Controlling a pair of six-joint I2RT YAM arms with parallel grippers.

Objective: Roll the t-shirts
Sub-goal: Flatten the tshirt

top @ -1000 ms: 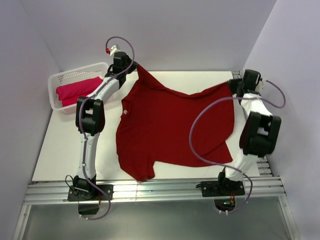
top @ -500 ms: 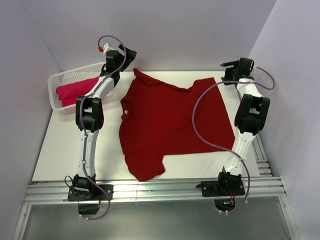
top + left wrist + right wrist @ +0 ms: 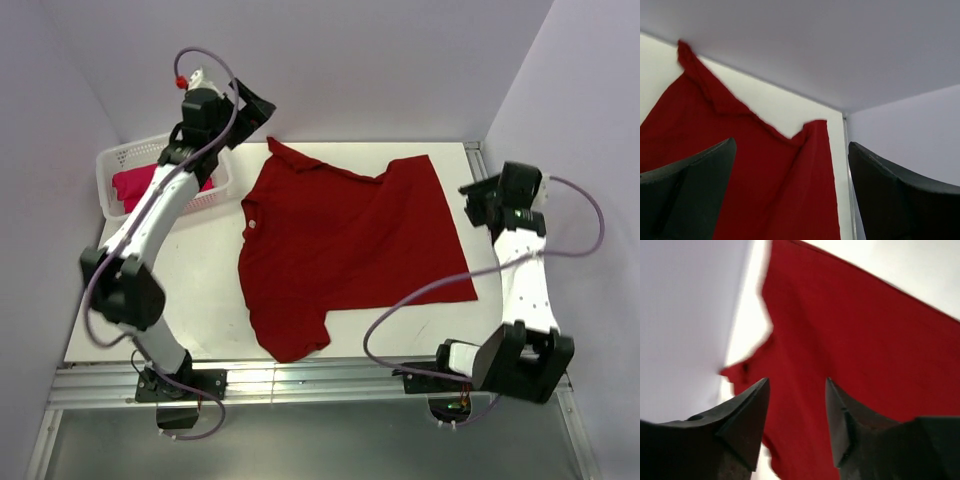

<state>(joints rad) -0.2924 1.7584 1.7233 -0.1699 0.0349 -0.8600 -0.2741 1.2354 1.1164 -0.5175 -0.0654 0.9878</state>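
White table point(image 3: 246, 285), lilac walls point(image 3: 380, 60) | dark red shirt point(image 3: 340, 250) flat in the middle, bare table on its left, right hem near the table edge | pink shirt point(image 3: 135, 185) in basket point(image 3: 112, 160), far left corner | left gripper point(image 3: 260, 107) raised near the shirt's far left tip, fingers apart, empty | right gripper point(image 3: 472, 203) beside the right hem, fingers apart, empty

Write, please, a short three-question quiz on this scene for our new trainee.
1. True or false: the left pincer is gripping the dark red t-shirt.
2. Where is the pinkish-red t-shirt? A: in the white basket; B: under the dark red t-shirt; C: in the right pincer.
3. Fill in: the right pincer's jaws stand ___.
Key: 1 false, it is open and empty; 2 A; 3 open.
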